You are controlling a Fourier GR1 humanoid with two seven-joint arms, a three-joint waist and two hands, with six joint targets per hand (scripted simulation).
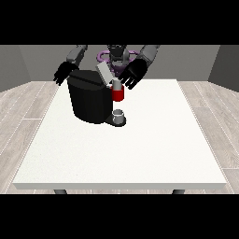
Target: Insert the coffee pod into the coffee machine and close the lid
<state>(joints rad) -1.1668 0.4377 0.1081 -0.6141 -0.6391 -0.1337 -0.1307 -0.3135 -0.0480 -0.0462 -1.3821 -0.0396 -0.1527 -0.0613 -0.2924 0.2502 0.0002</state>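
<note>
Large white table (140, 149) with a plain matte top, filling most of the front view, two dark legs just showing under its near edge. Around it a floor (28, 102) of pale grey-brown planks, and behind it grey walls (18, 65) meeting at the corners. On the table's far left part, a black coffee machine (88, 100), bulky and rounded, with a grey lid (104, 72) tilted up and open at its top. At the machine's front, a red-and-silver part (117, 93) over a small grey cup (118, 115) standing on the machine's dark base. Coffee pod itself not clearly made out; possibly the small pale shape at the top of the red part, just under the fingers, but cannot tell. Hand at the view's right (132, 74) black, fingers spread and reaching down to the machine's top beside the lid, holding nothing plainly visible. Hand at the view's left (64, 72) behind the machine's far left corner, fingers spread apart and hanging free.
</note>
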